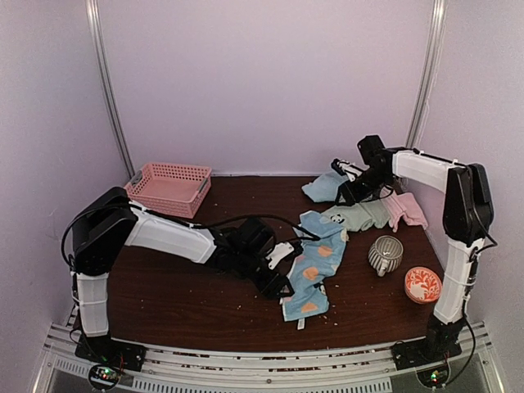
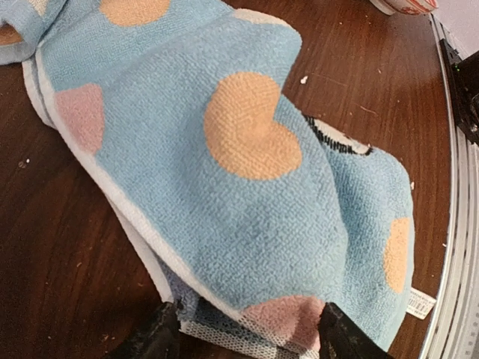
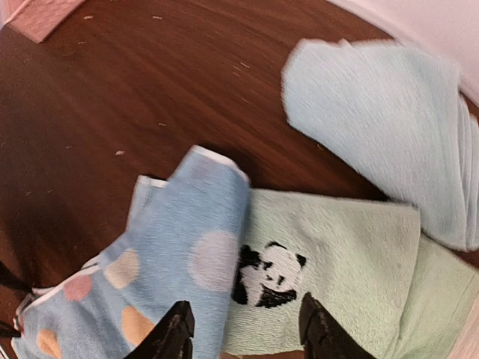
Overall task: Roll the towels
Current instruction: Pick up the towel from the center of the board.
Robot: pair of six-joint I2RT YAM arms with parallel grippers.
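Left gripper (image 2: pixel 247 333), spread over the spotted blue towel (image 2: pixel 247 224) lying near centre (right gripper (image 3: pixel 247 329) spread too, above the green towel (image 3: pixel 337 247)), may pinch one layer only and roll it loosely.

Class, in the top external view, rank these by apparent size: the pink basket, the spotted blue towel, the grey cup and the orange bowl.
1. The spotted blue towel and the pink basket: too close to rank, and the basket sits farther from the camera.
2. The grey cup and the orange bowl: both far smaller, alike in size.
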